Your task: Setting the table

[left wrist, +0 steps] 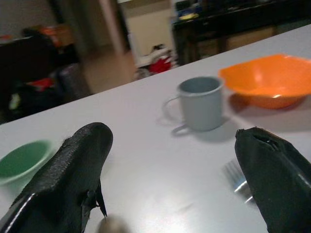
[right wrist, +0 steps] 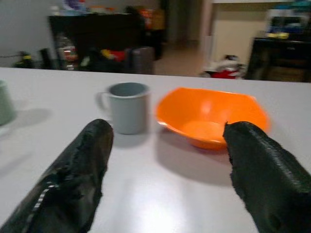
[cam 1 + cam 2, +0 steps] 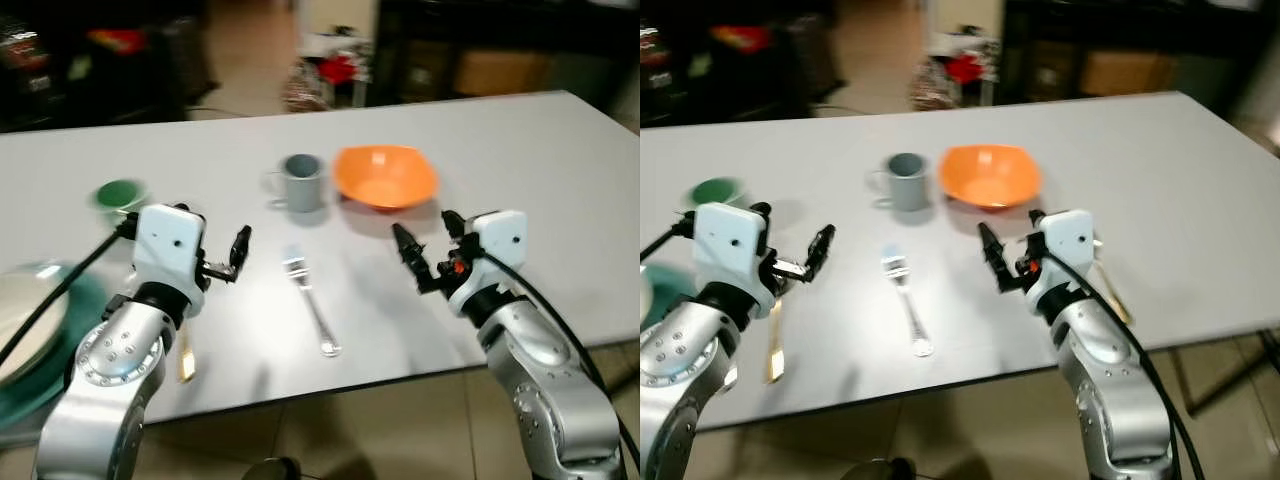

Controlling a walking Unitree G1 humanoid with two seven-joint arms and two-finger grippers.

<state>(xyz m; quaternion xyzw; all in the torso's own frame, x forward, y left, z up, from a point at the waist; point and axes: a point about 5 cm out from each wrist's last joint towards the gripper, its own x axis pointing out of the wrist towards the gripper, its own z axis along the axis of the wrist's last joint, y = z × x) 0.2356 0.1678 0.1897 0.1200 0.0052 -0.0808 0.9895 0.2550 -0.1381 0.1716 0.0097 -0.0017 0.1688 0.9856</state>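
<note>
Left eye view: both arms raised over the white table point(image 3: 560, 160), fingers spread and holding nothing, likely poised to pick; left gripper point(image 3: 222, 262) just left of the silver metal fork point(image 3: 310, 298), right gripper point(image 3: 425, 252) just below the orange plastic bowl point(image 3: 386, 176); grey enamel mug point(image 3: 301, 182) beside the bowl; small green cup point(image 3: 120, 195) far left; teal plate stack point(image 3: 40, 330) at left edge; gold utensil point(image 3: 774, 345) near left arm, another point(image 3: 1110, 290) partly behind right arm.
</note>
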